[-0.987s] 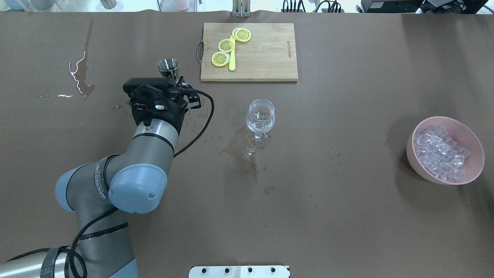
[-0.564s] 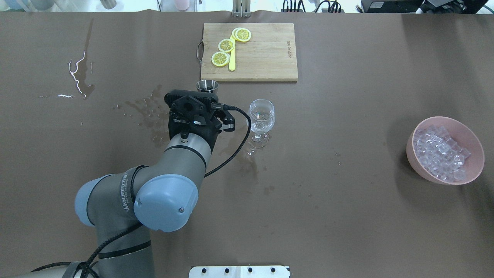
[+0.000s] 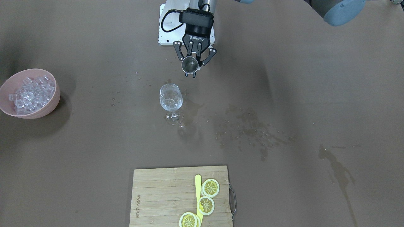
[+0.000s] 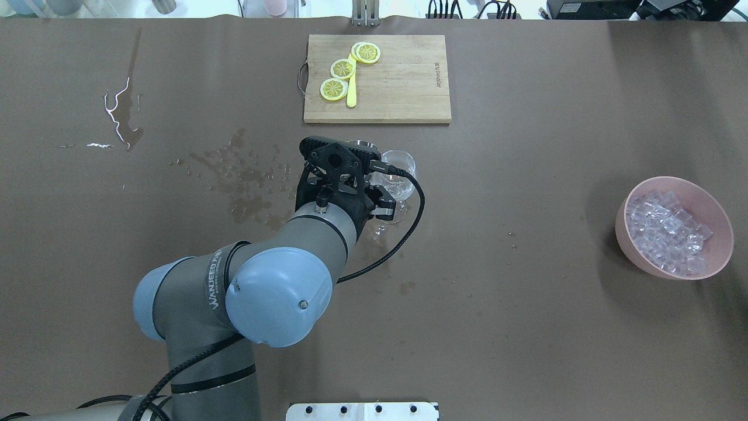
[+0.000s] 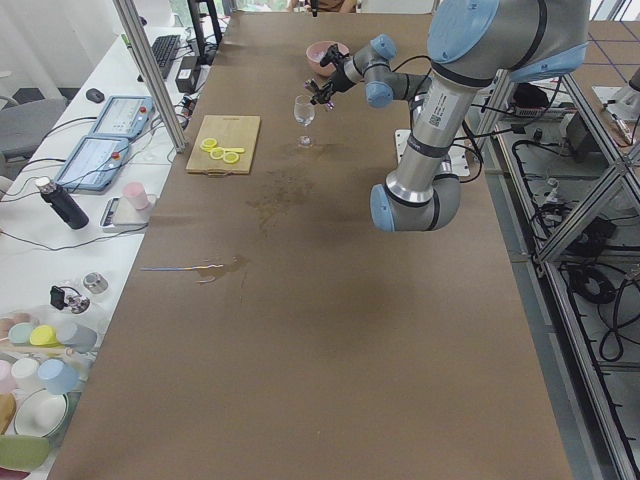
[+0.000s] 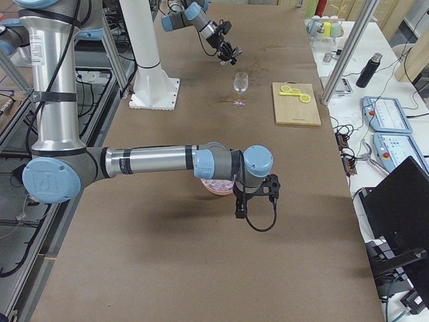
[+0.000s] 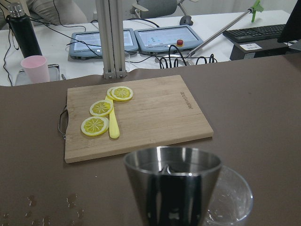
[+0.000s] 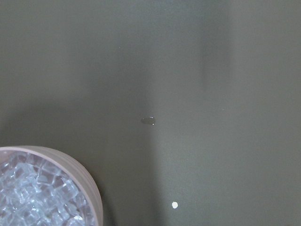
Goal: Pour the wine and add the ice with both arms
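My left gripper (image 3: 190, 68) is shut on a steel jigger (image 3: 190, 65), held upright in the air close beside the wine glass (image 3: 170, 98), on the robot's side of it. In the left wrist view the jigger (image 7: 171, 188) fills the foreground and the glass rim (image 7: 233, 200) sits just behind it to the right. From overhead the gripper hides part of the glass (image 4: 402, 166). A little clear wine lies in the glass bowl. The ice (image 4: 666, 231) fills a pink bowl (image 4: 643, 264) at the table's right. My right gripper (image 6: 240, 201) hangs next to that bowl; whether it is open I cannot tell.
A wooden cutting board (image 4: 403, 88) with lemon slices (image 4: 334, 89) and a yellow knife lies behind the glass. Dark wet stains (image 4: 245, 175) spread left of the glass and below it. The white base plate (image 4: 362, 411) sits at the near edge.
My left arm has carried the jigger rightward, from left of the cutting board to right beside the wine glass. The glass and the ice bowl have stayed put.
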Controlling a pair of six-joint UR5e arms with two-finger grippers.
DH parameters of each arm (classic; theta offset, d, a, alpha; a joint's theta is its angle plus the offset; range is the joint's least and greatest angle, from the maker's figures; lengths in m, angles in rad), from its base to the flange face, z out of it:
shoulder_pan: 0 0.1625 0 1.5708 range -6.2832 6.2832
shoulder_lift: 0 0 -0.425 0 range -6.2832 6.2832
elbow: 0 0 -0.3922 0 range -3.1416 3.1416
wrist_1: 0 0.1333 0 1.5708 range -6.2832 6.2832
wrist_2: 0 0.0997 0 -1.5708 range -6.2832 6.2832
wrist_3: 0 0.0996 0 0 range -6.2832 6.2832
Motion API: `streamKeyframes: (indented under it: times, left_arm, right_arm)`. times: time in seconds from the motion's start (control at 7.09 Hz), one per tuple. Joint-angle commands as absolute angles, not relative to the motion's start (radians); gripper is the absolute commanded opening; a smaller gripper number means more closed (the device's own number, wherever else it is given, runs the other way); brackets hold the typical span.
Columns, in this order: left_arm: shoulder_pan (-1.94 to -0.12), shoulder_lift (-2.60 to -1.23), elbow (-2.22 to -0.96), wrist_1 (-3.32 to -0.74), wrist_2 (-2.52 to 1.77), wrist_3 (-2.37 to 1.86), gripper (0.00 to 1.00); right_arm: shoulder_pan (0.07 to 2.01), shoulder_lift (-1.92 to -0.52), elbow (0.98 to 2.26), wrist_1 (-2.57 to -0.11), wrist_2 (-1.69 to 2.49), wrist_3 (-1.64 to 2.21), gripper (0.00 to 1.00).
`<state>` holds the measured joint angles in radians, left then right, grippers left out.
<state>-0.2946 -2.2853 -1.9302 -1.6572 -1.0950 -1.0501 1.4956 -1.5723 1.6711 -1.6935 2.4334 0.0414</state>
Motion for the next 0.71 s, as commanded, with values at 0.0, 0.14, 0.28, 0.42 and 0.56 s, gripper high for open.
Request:
streamKeyframes:
  times: [0.0,0.14,0.28,0.42,0.56]
  left_arm:
    - [-0.316,-2.307,-1.919,-1.605,-1.184,-1.045,0.0]
    - [-0.319,-2.315,-1.917,-1.568,-1.224,-1.045,0.0]
    - [-0.319,-2.335,-1.917,-1.537,-1.256,-1.045,0.0]
    - [-0.319,-2.356,-1.916,-1.505,-1.272,-1.045,0.0]
    - [-0.319,-2.393,-1.902,-1.471,-1.299,-1.043,0.0]
  right_arm:
    - [1.496,-1.572,1.666,-1.694,2.433,0.041,1.0]
    - [1.496,-1.572,1.664,-1.694,2.434,0.041,1.0]
    - [1.496,-1.572,1.663,-1.694,2.434,0.041,1.0]
    - [1.496,-1.572,1.663,-1.694,2.433,0.041,1.0]
    - [1.496,-1.572,1.658,-1.694,2.433,0.041,1.0]
